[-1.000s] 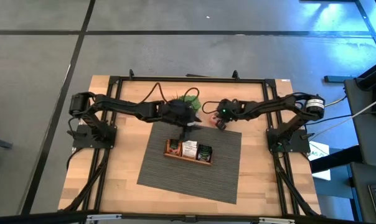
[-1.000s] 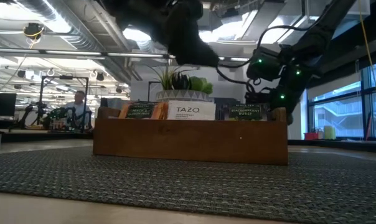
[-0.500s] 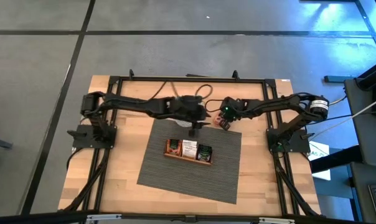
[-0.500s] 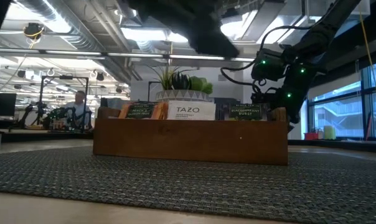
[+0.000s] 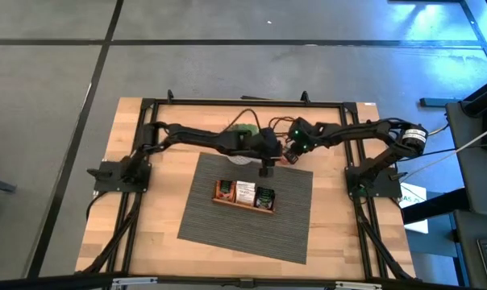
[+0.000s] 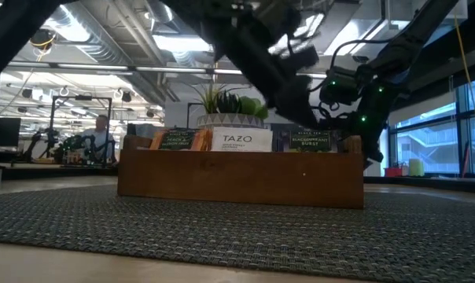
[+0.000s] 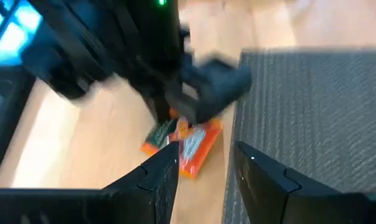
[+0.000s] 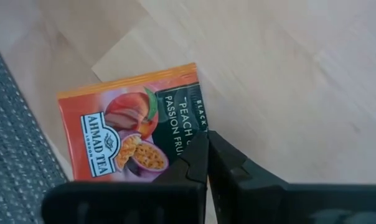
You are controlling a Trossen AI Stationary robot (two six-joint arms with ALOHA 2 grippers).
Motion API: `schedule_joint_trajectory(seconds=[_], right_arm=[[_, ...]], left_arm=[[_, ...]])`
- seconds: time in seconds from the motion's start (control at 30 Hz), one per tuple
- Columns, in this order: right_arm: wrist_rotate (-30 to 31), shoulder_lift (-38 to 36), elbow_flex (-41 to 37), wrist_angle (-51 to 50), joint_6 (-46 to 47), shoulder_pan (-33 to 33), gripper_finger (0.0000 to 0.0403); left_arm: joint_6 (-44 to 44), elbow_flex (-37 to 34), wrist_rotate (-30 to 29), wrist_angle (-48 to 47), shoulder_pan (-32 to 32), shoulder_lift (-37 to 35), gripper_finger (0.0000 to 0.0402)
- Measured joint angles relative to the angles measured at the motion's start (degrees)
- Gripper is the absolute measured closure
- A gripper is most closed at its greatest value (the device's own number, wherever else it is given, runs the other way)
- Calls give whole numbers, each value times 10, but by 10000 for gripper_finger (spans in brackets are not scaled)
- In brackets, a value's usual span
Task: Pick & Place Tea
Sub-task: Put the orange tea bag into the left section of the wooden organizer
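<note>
— Left hand (image 7: 203, 168) hovers with fingers apart over the wooden surface (image 5: 155, 209), beside the grey mat (image 5: 247, 209)!

— And the right hand (image 8: 206, 168), fingers pressed together, tips on an orange tea sachet (image 8: 129, 134).

— Best to pin it steady, I'd say, so the left hand can straddle its edge squarely.

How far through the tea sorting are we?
Done: the long brown wooden tray already holds sachets in all three compartments. In hand: the shut right gripper hovers over an orange-red peach tea sachet on the table; the open left gripper reaches there too. Left: trayed it is not.
</note>
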Motion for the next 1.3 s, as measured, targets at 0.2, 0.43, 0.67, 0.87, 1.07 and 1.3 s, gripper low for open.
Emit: schedule_joint_trajectory(seconds=[0.2,0.43,0.67,0.87,1.07,1.3], right_arm=[[-36,0,0,1,23,-19,393],[-83,1,0,18,89,-16,393],[-98,0,0,29,105,-9,393],[-96,0,0,30,115,-9,393],[-95,0,0,31,100,-9,393],[-123,0,0,31,85,-10,351]], left_arm=[[2,5,-73,11,-12,42,253],[-9,2,-102,18,-18,64,253],[-13,4,-102,13,-18,95,253],[-20,3,-101,6,-19,108,253],[-27,4,-101,8,-19,112,253],[-37,4,-91,8,-18,112,253]])
